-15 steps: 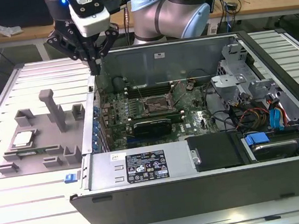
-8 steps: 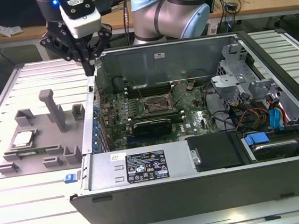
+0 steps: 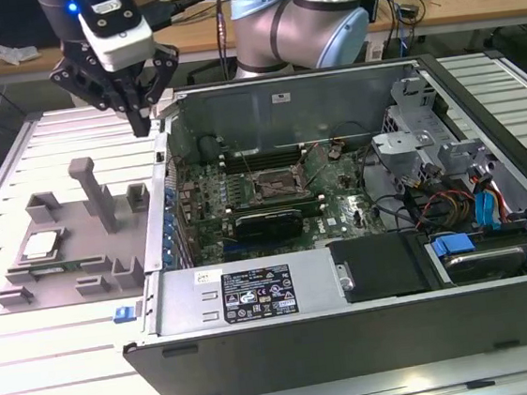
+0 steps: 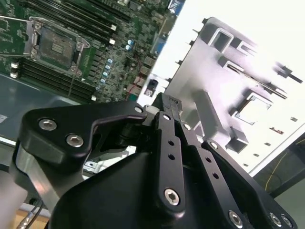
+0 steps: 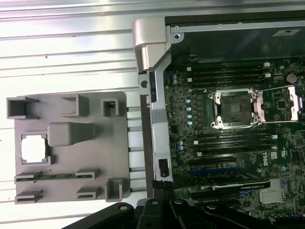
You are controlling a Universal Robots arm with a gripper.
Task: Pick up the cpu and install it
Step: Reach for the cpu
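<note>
My pincer (image 3: 140,126) hovers over the edge where the grey holder tray (image 3: 80,250) meets the open computer case (image 3: 354,339). Its fingers are drawn together to a narrow point and carry nothing. The cpu (image 3: 40,244) lies flat in its square pocket on that tray, on the worktop (image 3: 74,368) at the exterior view's left, apart from me. In the case, the motherboard socket (image 5: 234,109) shows a dark centre, with its metal frame swung open.
</note>
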